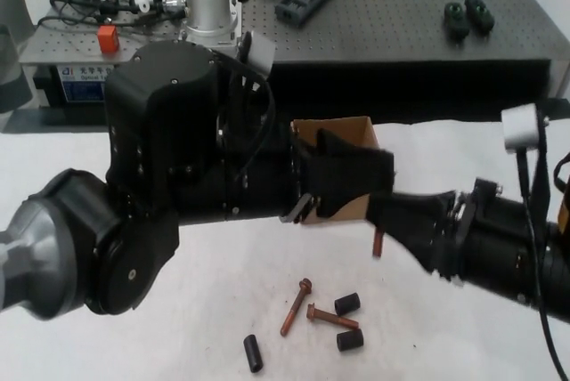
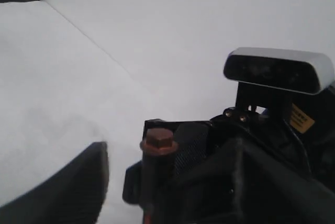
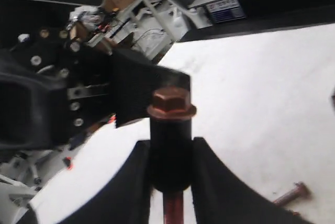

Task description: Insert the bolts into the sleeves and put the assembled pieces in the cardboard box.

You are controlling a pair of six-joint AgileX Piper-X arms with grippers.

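First, nearest us and short of the right hand [image 3: 170, 179], two loose bolts [image 1: 296, 307] and three loose sleeves [image 1: 347, 303] lie on the bench [image 1: 134, 345]. The right hand is clamped on a sleeve [image 3: 170, 153] with a bolt [image 3: 171, 103] seated to its head. Whether the left hand [image 1: 301, 206], just beside it, is apart or together we cannot tell. We should keep the piece upright, carry it over the cardboard box [image 1: 343, 136] just beyond, lower, then release; the box's contents are hidden from us

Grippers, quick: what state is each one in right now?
Left gripper: cannot be told.
Right gripper: jaws closed on a sleeve with a bolt through it.
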